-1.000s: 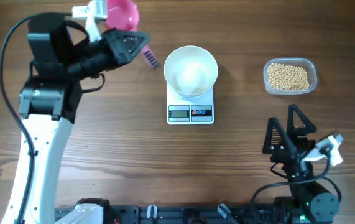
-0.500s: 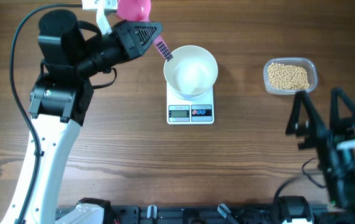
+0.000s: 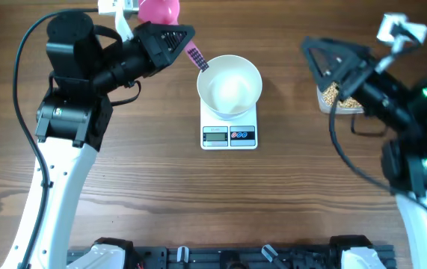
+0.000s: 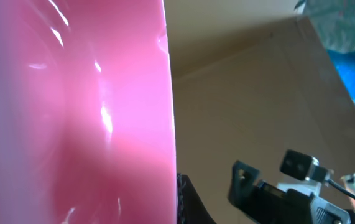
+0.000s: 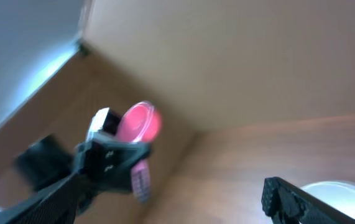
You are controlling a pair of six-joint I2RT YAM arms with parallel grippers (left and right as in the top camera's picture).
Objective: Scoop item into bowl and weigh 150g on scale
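My left tool (image 3: 177, 36) is shut tight on a shiny pink plastic scoop (image 3: 158, 10), held up beside the round white bowl (image 3: 229, 84) on the flat square scale (image 3: 229, 135). My right tool (image 3: 331, 71) hangs wide open over the little tan beans (image 3: 330, 92), in a clear tub (image 3: 322, 101) I think, on the wooden desk (image 3: 198, 202)

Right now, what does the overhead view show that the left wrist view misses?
Only overhead: the white bowl sitting on the scale, and the beans partly hidden under the right arm. Only left wrist: a blue patterned object at upper right. Both: the pink scoop and part of the right arm.
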